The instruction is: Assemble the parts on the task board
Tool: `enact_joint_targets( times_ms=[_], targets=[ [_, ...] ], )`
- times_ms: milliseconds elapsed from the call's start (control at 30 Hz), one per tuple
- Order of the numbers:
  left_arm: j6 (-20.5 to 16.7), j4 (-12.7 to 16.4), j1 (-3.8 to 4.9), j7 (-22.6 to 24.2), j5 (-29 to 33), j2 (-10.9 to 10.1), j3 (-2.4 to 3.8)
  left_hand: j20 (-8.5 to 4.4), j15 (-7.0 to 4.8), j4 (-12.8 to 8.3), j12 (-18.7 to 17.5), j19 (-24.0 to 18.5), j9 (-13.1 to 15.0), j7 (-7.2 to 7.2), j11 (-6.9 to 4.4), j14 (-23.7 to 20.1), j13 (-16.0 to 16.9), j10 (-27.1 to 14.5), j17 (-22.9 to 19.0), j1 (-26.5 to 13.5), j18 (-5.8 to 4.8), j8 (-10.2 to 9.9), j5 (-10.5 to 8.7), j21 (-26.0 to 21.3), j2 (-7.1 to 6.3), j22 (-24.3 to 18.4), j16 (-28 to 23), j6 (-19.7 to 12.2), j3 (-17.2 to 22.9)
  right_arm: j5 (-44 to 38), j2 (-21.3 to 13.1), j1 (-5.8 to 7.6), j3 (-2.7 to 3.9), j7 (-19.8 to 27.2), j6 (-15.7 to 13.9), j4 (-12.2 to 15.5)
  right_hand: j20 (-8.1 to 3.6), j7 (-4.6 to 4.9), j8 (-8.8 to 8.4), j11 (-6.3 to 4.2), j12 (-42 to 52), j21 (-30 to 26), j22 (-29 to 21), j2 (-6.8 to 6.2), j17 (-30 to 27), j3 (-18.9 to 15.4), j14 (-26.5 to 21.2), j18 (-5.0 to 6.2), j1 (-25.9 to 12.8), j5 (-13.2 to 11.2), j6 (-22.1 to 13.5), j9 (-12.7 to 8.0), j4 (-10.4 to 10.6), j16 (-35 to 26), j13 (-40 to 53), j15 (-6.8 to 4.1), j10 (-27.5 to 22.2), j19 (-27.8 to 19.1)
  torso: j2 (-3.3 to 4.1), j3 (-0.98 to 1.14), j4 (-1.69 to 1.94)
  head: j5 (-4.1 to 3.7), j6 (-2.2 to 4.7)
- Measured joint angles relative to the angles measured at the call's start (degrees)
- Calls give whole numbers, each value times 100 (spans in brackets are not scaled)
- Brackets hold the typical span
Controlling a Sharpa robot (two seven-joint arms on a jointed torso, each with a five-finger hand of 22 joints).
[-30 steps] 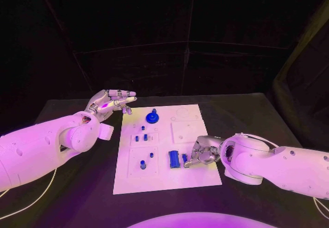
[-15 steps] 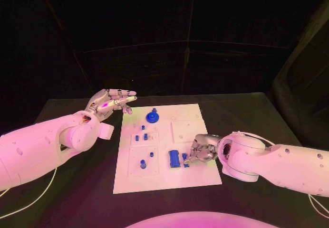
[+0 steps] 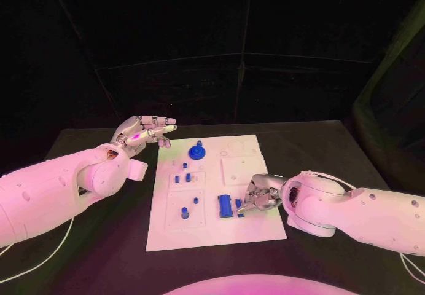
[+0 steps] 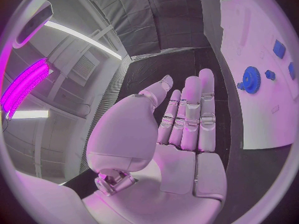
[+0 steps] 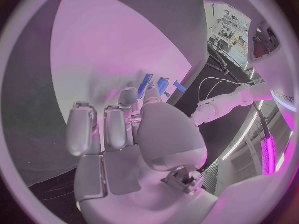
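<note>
The white task board (image 3: 252,221) lies in the middle of the black table. On it stand a blue gear (image 3: 196,150), several small blue pegs (image 3: 182,178) and a blue block (image 3: 225,204) with a narrow blue piece (image 3: 238,208) beside it. My right hand (image 3: 260,197) hovers over the board's right side, fingers curled, fingertips at the narrow piece (image 5: 163,84); whether they grip it is hidden. My left hand (image 3: 142,131) hovers left of the board's far end, fingers straight and apart (image 4: 187,119), holding nothing. The gear (image 4: 251,78) lies beyond its fingertips.
One raised white square plate lies on the board's right half, far of my right hand. Bare black table (image 3: 319,147) surrounds the board, with a black curtain behind it.
My right hand has edged slightly left toward the narrow blue piece. The left hand has stayed in place.
</note>
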Motion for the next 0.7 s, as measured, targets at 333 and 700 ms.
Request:
enact_joint_targets(
  times_ms=[333, 700],
  targets=[
    [2, -34, -2, -2, 0, 5, 0, 0, 0, 17, 0, 0, 0, 0, 0, 0, 0, 0, 0, 0, 0, 0, 0, 0, 0, 1, 0, 0, -17, 1219, -306, 26, 0, 1219, -481, -86, 199, 297, -130, 250, -1414, -2408, -3085, 47, 280, 4, -10, 565, 419, 222, -544, 74, -143, 912, -1031, 317, -982, -1576, -20, -15, 4, -30, 79],
    [9, -226, -64, 28, 35, 109, -2, 106, 70, 104, 142, -568, 0, 0, 22, -745, -27, -80, -494, -41, 0, 94, 0, -649, 41, -401, -878, 0, -184, 4141, 436, 251, 11, 3726, -926, -1642, 872, 639, -642, 789, -3181, -5455, -5237, 312, -1183, 164, -2885, 582, 1203, 232, -1088, -373, -810, -3504, -3109, 910, -1934, -2964, -200, -74, -18, -76, 454]
  ],
)
